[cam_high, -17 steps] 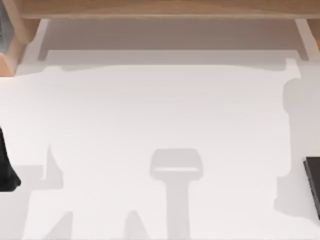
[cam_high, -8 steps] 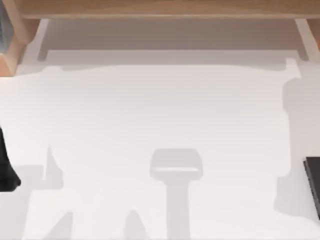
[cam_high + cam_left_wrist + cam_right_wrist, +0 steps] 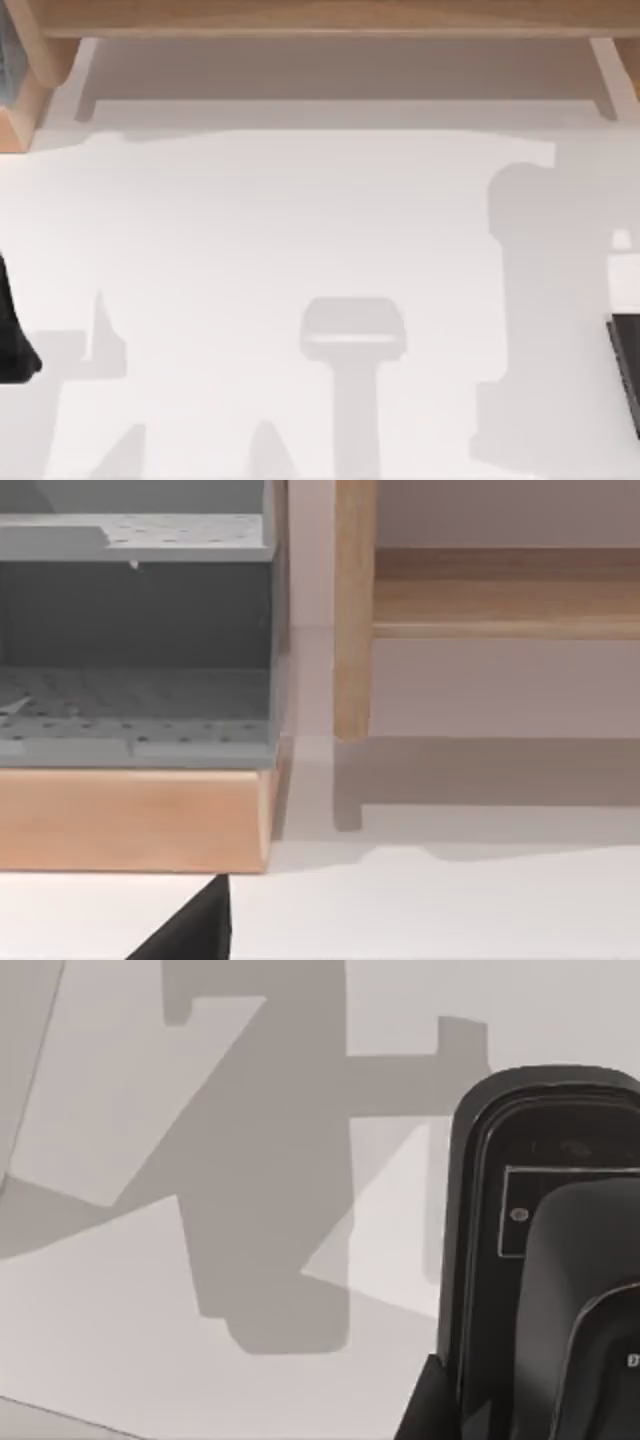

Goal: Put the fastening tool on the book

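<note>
Top view gives me a bare white surface (image 3: 300,220) crossed by shadows, a wooden frame (image 3: 320,18) along the far edge, a dark object (image 3: 626,385) cut off at the right edge and a black shape (image 3: 14,340) at the left edge. I judge the task partly done: the fastening tool is already picked up in the right end effector, so only placing it on the book is left. Right wrist view shows a black, rounded, glossy object (image 3: 545,1260) close to the camera; it is the fastening tool. For the left end effector, I cannot tell whether it is released or clenched. Left wrist view shows a grey perforated shelf unit (image 3: 135,650) on a wooden base (image 3: 130,820); its compartments look empty.
</note>
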Motion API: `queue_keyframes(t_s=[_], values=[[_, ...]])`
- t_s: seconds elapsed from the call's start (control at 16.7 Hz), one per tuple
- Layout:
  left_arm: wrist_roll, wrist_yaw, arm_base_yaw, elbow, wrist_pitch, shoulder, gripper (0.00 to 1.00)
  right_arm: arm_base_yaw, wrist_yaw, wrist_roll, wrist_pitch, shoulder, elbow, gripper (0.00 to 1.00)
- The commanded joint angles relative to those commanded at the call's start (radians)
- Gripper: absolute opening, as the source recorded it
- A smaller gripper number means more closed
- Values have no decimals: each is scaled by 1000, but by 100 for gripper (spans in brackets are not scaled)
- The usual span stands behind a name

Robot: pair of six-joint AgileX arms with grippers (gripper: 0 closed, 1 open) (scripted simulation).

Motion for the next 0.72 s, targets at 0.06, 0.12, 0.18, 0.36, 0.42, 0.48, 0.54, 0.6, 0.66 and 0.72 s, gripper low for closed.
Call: queue_keyframes(t_s=[0.06, 0.12, 0.18, 0.36, 0.42, 0.48, 0.54, 0.6, 0.66, 0.72], values=[[0, 0, 0, 0, 0, 0, 100, 3, 3, 10, 13, -48, -53, 0], [0, 0, 0, 0, 0, 0, 100, 8, 7, 22, 30, -100, -113, 0], [0, 0, 0, 0, 0, 0, 100, 13, 10, 36, 49, -155, -177, 0], [0, 0, 0, 0, 0, 0, 100, 30, 20, 84, 118, -329, -392, 0], [0, 0, 0, 0, 0, 0, 100, 36, 24, 102, 144, -391, -471, 0], [0, 0, 0, 0, 0, 0, 100, 42, 28, 121, 171, -454, -552, 0], [0, 0, 0, 0, 0, 0, 100, 50, 31, 141, 200, -517, -637, 0], [0, 0, 0, 0, 0, 0, 100, 58, 34, 162, 230, -582, -724, 0], [0, 0, 0, 0, 0, 0, 100, 67, 36, 184, 261, -646, -812, 0], [0, 0, 0, 0, 0, 0, 100, 76, 39, 206, 293, -710, -902, 0]])
